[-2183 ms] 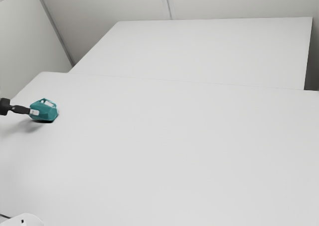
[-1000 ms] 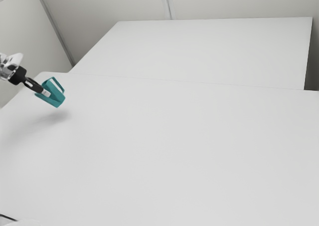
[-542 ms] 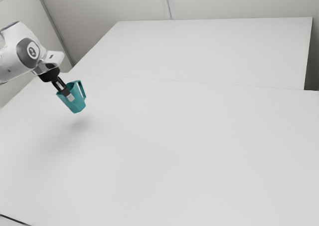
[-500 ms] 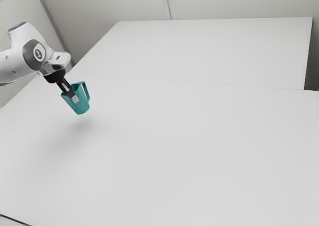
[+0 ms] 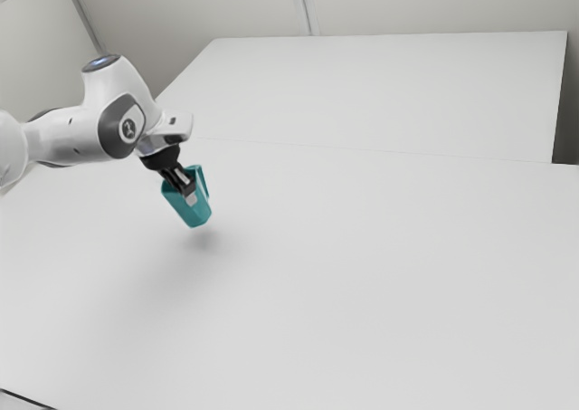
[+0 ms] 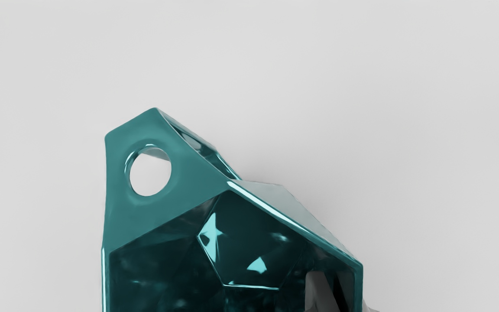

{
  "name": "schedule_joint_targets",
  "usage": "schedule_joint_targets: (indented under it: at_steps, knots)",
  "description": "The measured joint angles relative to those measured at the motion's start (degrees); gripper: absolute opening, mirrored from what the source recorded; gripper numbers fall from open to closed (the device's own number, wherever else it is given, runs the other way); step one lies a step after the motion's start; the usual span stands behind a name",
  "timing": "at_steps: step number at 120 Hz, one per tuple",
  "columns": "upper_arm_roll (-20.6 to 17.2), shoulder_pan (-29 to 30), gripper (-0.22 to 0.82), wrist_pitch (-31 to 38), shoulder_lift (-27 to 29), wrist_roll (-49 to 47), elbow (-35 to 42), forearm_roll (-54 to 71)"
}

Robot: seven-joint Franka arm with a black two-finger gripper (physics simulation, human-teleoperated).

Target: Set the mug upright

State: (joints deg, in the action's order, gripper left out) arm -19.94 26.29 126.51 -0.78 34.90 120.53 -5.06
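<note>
White tabletop (image 5: pixel 389 274) under pale walls (image 5: pixel 199 7): the mug (image 5: pixel 194 214) is off the surface, but not upright on it

In the exterior view, a second white surface (image 5: pixel 380 89) lies beyond the tabletop's far edge, and a dark cable (image 5: pixel 27 399) crosses the corner nearest the camera on the exterior view's left. The arm (image 5: pixel 109 125) reaches in from that same side. Its gripper (image 5: pixel 188 191) holds the teal mug above the tabletop, toward the far edge and well in from the exterior view's right. A soft shadow (image 5: pixel 204 239) lies below and apart from the base, so the mug looks airborne. It leans: the mouth is up but tipped toward the arm, the base pointing down and toward the exterior view's right.

In the wrist view, the mug's mouth faces the camera, with the faceted inside showing and the handle (image 6: pixel 189 186) projecting from one corner of the rim. One finger (image 6: pixel 316 294) is inside, against the wall, and a sliver of the other (image 6: pixel 368 306) shows outside it; the gripper is closed on that wall.

The grasp and the lift are done, and I judge the turning mostly done. Left to do: take out the remaining tilt, lower the mug until its base sits flat, then let go and back away without catching the rim.
</note>
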Motion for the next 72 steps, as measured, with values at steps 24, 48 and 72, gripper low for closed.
schedule_joint_targets:
  at_steps: [24,48,72]
  knots:
    - [-3.5,-2.4,-0.18,0.0,0.9,-8.4,2.6,1.5]
    - [-5.8,-4.2,-0.18,-0.8,2.2,-15.7,5.4,1.8]
    - [-7.1,-1.3,-0.18,1.8,2.1,-21.2,8.0,2.7]
